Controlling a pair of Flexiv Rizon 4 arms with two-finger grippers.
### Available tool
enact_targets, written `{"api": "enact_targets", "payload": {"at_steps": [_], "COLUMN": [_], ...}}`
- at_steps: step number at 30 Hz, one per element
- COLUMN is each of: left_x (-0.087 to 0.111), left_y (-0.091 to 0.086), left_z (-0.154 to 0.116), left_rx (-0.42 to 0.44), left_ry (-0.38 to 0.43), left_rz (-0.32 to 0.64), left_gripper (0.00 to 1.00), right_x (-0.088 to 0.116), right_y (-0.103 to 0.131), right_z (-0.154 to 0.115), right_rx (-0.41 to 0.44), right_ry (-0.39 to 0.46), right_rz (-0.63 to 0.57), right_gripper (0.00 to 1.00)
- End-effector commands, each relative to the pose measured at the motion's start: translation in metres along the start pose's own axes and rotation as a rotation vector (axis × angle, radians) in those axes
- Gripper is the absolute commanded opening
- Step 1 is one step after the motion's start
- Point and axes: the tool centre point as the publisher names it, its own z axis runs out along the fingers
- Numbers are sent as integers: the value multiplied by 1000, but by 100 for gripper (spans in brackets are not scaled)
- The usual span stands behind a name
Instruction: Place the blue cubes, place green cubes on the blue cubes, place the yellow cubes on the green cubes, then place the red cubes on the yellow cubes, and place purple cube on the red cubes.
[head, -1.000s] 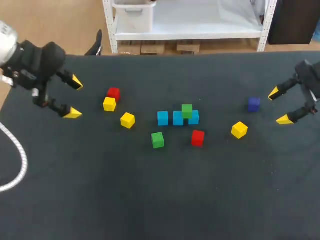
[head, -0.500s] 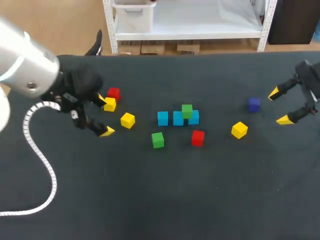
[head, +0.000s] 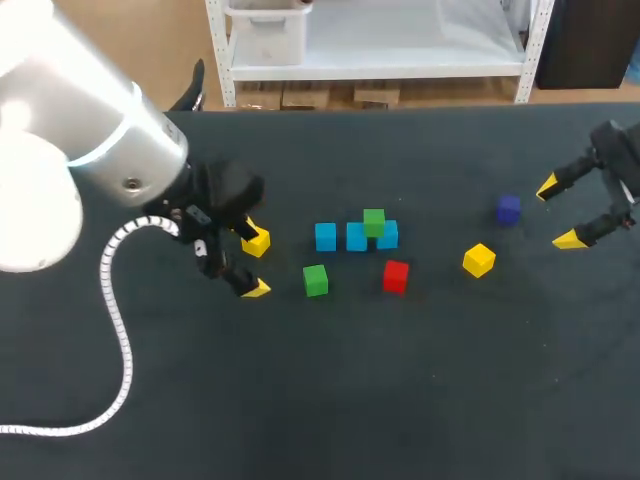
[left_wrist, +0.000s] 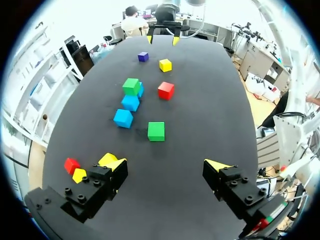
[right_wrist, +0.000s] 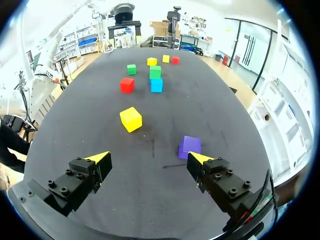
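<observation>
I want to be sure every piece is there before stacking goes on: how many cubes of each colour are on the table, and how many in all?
Blue cubes: 3
Green cubes: 2
Yellow cubes: 3
Red cubes: 2
Purple cube: 1
Total: 11

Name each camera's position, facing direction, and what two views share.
Head view: above and behind, looking down on the table; left arm, right arm show.
Left wrist view: on that arm, facing the loose green cube; open jaws show.
Right wrist view: on that arm, facing the yellow cube; open jaws show.
Shared: both wrist views see the stacked green cube.
</observation>
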Motion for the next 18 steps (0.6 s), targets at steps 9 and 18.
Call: {"api": "enact_targets", "payload": {"at_steps": [9, 18], "left_x": [-5, -9], "left_y": [7, 10], "left_z": [39, 58], "left_rx": [28, 18], "left_ry": [27, 90], "left_rz": [-22, 42], "left_gripper": [100, 100], "right_x": [0, 0], "right_y": [-1, -1], "right_z": [0, 0], "right_rx": [-1, -1], "right_ry": [-2, -2], "right_rz": [0, 0], "right_gripper": [100, 100]}}
